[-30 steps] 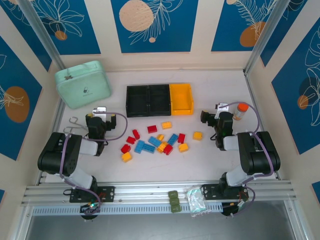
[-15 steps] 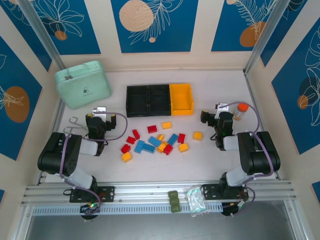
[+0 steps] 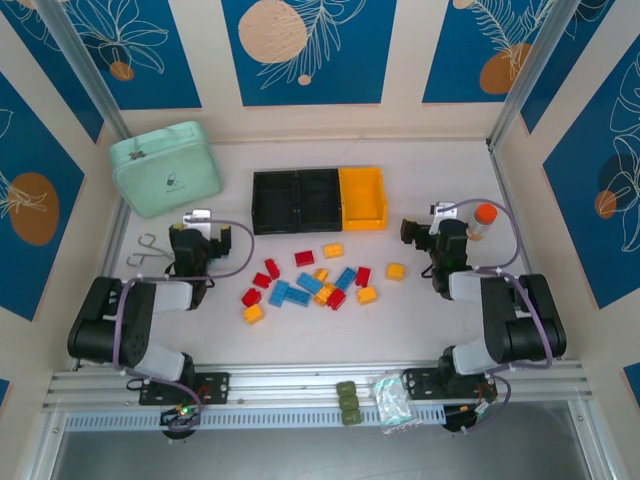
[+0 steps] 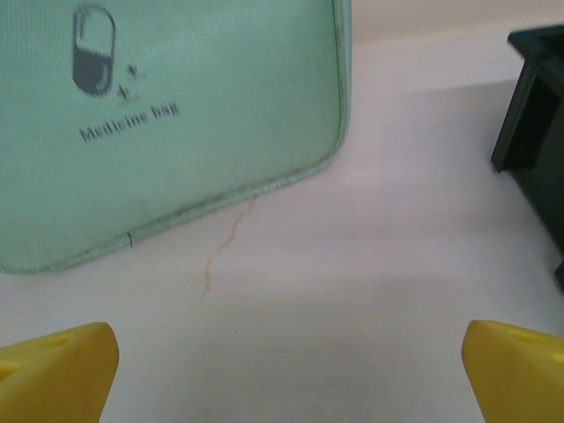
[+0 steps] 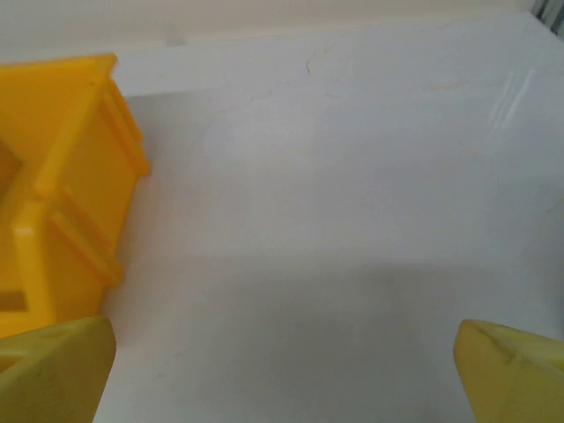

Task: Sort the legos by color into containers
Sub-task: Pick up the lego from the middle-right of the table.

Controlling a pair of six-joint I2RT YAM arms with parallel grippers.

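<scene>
Legos (image 3: 310,280) between left gripper (image 4: 286,370), right gripper (image 5: 282,370)

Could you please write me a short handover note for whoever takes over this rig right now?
Left gripper: open, empty, facing the mint-green medicine bag.
Right gripper: open, empty, beside the yellow bin.
Legos: all loose on the table between the arms, in front of the containers.
Done: nothing; the containers look empty.
Left: sort every red, blue and yellow brick by color.
</scene>
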